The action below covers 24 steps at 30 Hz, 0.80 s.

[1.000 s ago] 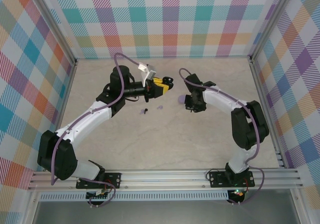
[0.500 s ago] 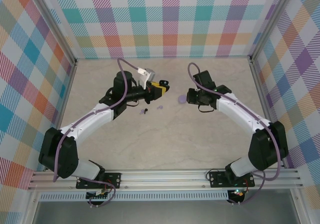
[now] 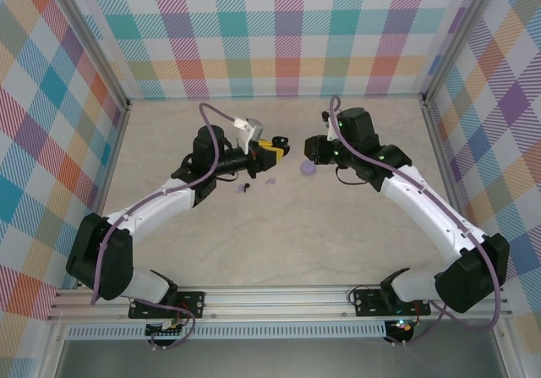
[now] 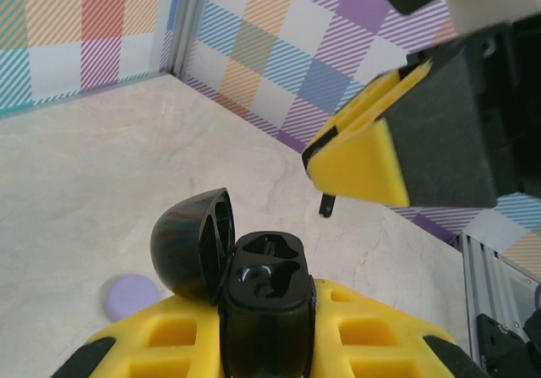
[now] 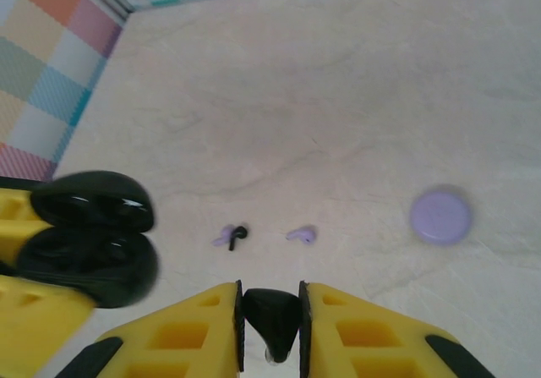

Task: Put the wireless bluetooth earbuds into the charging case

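Right jaws around black earbud [image 5: 270,315]

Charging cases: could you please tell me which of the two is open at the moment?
The black case clamped in the left gripper is open, its lid swung back; the lilac case lies shut on the table.
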{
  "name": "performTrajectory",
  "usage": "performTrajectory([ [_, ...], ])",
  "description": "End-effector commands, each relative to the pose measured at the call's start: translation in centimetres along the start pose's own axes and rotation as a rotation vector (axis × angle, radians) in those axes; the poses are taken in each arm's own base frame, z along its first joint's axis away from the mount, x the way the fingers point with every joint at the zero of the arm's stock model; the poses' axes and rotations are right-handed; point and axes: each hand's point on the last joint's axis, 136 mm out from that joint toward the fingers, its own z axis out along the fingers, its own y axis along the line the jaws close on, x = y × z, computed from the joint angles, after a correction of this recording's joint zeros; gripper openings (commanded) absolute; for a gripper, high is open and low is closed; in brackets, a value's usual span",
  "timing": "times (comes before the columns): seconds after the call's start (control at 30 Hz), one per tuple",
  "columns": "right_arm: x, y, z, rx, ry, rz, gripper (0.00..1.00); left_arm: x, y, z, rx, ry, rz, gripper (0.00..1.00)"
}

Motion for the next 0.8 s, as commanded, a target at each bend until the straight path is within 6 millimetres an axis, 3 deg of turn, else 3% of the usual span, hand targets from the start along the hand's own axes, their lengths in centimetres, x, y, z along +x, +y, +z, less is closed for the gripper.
performTrajectory([
  [0.0,-2.6,3.6,-2.5,-0.123,-0.075,-0.062,0.24,-1.0,-1.8,0.2,0.074,-0.050,0.080,0.08],
  [0.27,-3.8,7.8,-5.1,-0.250,-0.123,-0.140,0.26,-1.7,-3.2,0.1,0.129,-0.090,0.154,0.10],
  [0.5,-4.0,9.2,-6.1,-0.286,-0.140,-0.171,0.26,-2.1,-4.3,-0.1,0.165,-0.111,0.191,0.10],
  [0.77,-4.0,9.6,-5.8,-0.285,-0.139,-0.193,0.26,-2.7,-5.2,-0.4,0.188,-0.125,0.209,0.11],
])
